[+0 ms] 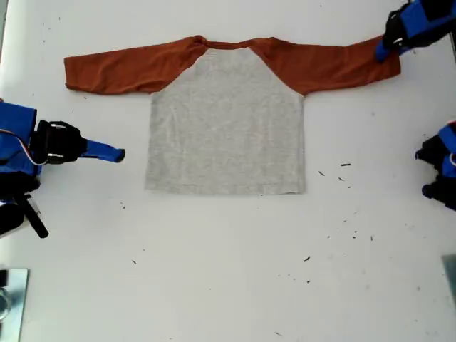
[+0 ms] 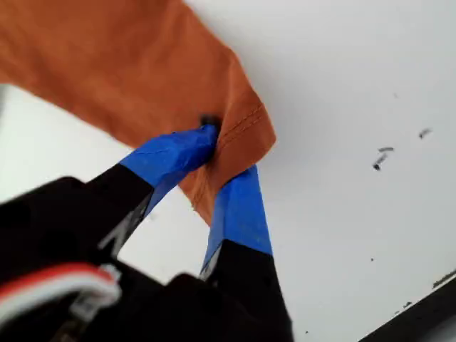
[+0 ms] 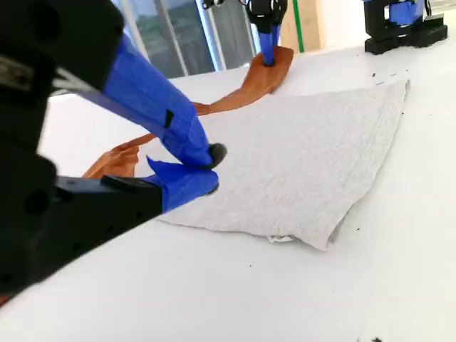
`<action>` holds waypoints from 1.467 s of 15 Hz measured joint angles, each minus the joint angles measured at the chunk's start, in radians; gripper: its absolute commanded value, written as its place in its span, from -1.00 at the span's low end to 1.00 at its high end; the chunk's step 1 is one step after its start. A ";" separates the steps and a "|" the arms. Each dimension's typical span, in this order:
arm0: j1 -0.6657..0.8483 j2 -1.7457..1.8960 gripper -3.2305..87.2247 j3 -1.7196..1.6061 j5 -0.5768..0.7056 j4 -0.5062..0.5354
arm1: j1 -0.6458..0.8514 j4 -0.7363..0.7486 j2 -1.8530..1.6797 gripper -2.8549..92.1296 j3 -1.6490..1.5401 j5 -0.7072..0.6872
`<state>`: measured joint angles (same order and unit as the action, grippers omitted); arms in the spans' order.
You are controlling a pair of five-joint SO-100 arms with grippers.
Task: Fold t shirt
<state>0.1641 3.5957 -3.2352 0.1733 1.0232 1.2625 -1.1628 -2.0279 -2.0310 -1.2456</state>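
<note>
On the white table [image 1: 228, 285], scattered with small dark specks toward the exterior view's lower right, the t shirt [image 1: 226, 125] is lying flat and spread open, its neckband toward the top edge of the exterior view and its hem toward the middle of the table. A shiny metal piece [image 1: 11, 303] is showing at the exterior view's lower left corner, and in the second wrist view windows are showing beyond the far edge of the table. The t shirt is showing a light heather-grey body with rust-orange shoulders, neckband and long sleeves, both sleeves stretching outward almost straight to the exterior view's left and right; the grey panel is looking mostly smooth with faint creases. My first gripper [image 2: 217, 158] is sitting at the exterior view's upper right, its blue-taped jaws pinching the cuff end of the sleeve there, the orange cloth bunching between them in the first wrist view. My second gripper [image 3: 203, 167] is resting at the exterior view's left, just beside the grey body's side edge and below the other sleeve, not touching the cloth; its blue jaws are standing nearly together at the tips with nothing between them. Another blue and black arm part [image 1: 442, 167] is showing at the exterior view's right edge.
</note>
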 measured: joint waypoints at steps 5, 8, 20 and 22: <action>0.000 0.000 -0.94 0.000 0.000 0.000 | -0.650 -0.183 0.133 -0.26 0.606 0.341; 0.000 0.000 -0.94 0.000 0.000 0.000 | -1.008 -0.170 0.181 -0.33 0.985 0.342; 0.029 -0.003 -0.94 0.000 -0.112 -0.008 | -0.578 0.095 -0.649 -0.87 -0.732 0.486; 0.028 -0.067 -0.94 0.048 -0.239 -0.044 | -0.586 0.132 -0.670 -0.87 -0.801 0.486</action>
<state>0.1917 3.5282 -3.1876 -0.0660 0.9787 0.6765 -1.0308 -2.6983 -2.8317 -0.7593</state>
